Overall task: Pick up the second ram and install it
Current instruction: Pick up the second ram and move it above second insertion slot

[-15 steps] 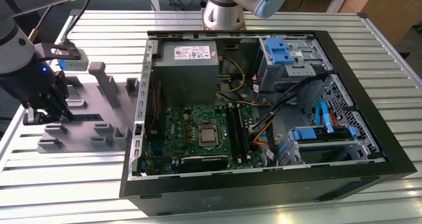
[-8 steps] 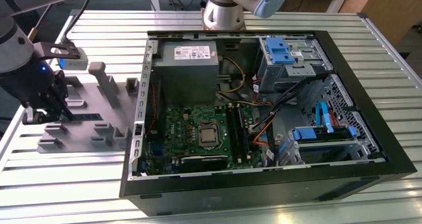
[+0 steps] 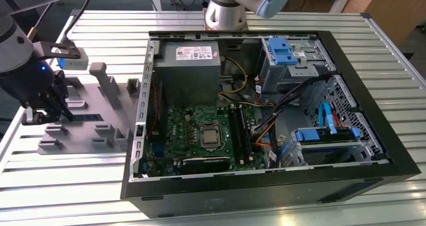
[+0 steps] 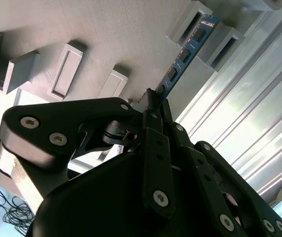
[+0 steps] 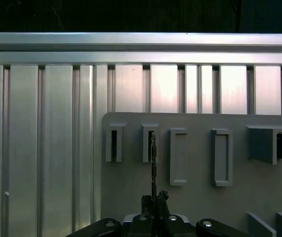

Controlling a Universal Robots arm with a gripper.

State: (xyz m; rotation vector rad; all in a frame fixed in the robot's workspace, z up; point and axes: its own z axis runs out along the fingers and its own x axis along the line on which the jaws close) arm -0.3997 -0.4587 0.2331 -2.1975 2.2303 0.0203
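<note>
The second ram (image 3: 87, 117) is a slim blue stick held on its edge above the grey holder tray (image 3: 100, 99), at the exterior view's left. My gripper (image 3: 57, 118) hangs over the tray at the stick's near end. In the second wrist view the fingers (image 4: 153, 116) are pressed together on the end of the ram (image 4: 187, 49), and its far end is in the air above the tray. The first wrist view shows the ram (image 5: 153, 163) edge-on, running from the gripper (image 5: 154, 200) out over a slot. The motherboard's long black slots (image 3: 238, 131) lie inside the open case.
The open computer case (image 3: 266, 111) fills the middle of the slatted aluminium table (image 3: 100, 26), with power supply (image 3: 189, 71), blue drive cages (image 3: 290, 51) and loose cables. A second arm's base (image 3: 226, 11) stands behind the case. Raised grey posts (image 3: 106, 84) rise from the tray.
</note>
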